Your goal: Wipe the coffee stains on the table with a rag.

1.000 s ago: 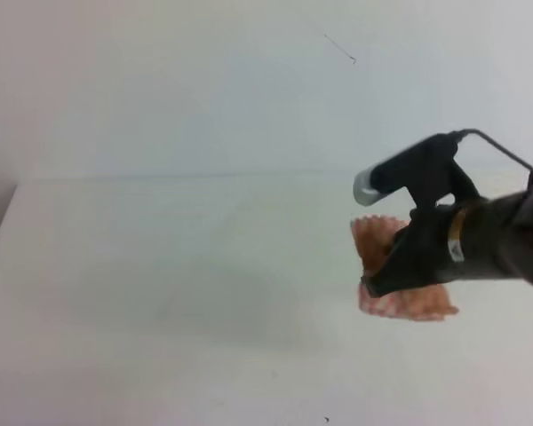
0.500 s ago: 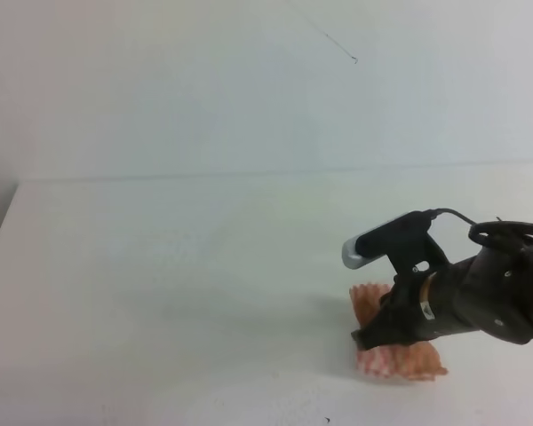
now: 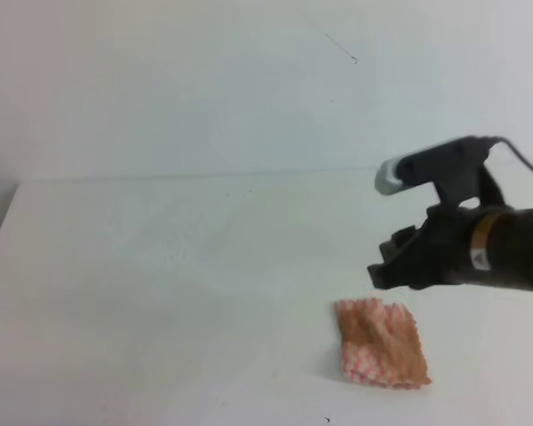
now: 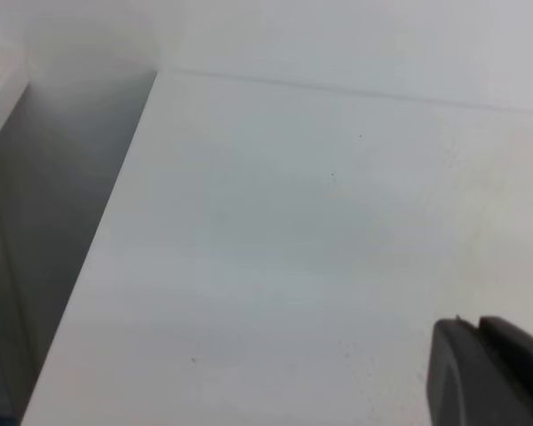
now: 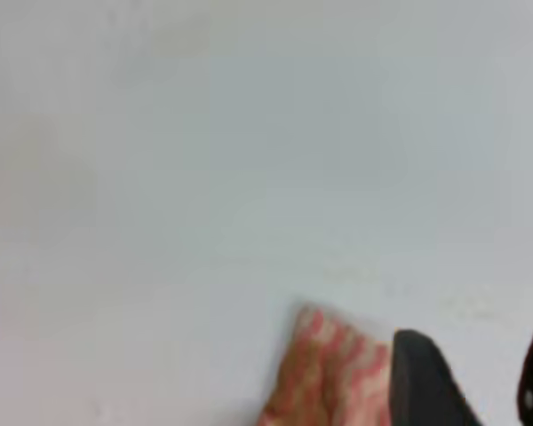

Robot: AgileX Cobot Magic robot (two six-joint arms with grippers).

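The rag (image 3: 380, 342), pink-red and white checked with a tan tinge, lies flat on the white table (image 3: 160, 266) at the front right. My right gripper (image 3: 379, 272) hovers just behind and above it, apart from the cloth. In the right wrist view its two dark fingertips (image 5: 426, 382) stand spread, the right gripper (image 5: 475, 380) has nothing between them, and the rag (image 5: 324, 377) lies just to their left. No coffee stains show in any view. One dark piece of the left gripper (image 4: 484, 373) shows at the bottom right over the bare table (image 4: 293, 248).
The table's left edge (image 3: 2, 226) drops off beside a grey wall; the left wrist view shows that edge (image 4: 89, 257) and a shadowed gap beyond it. A pale wall rises behind the table's back edge (image 3: 204, 176). A thin dark line (image 3: 338, 46) crosses that wall.
The right gripper came down with the rag onto the table, opened and let go, then rose back and to the right. The rag now lies flat and free.
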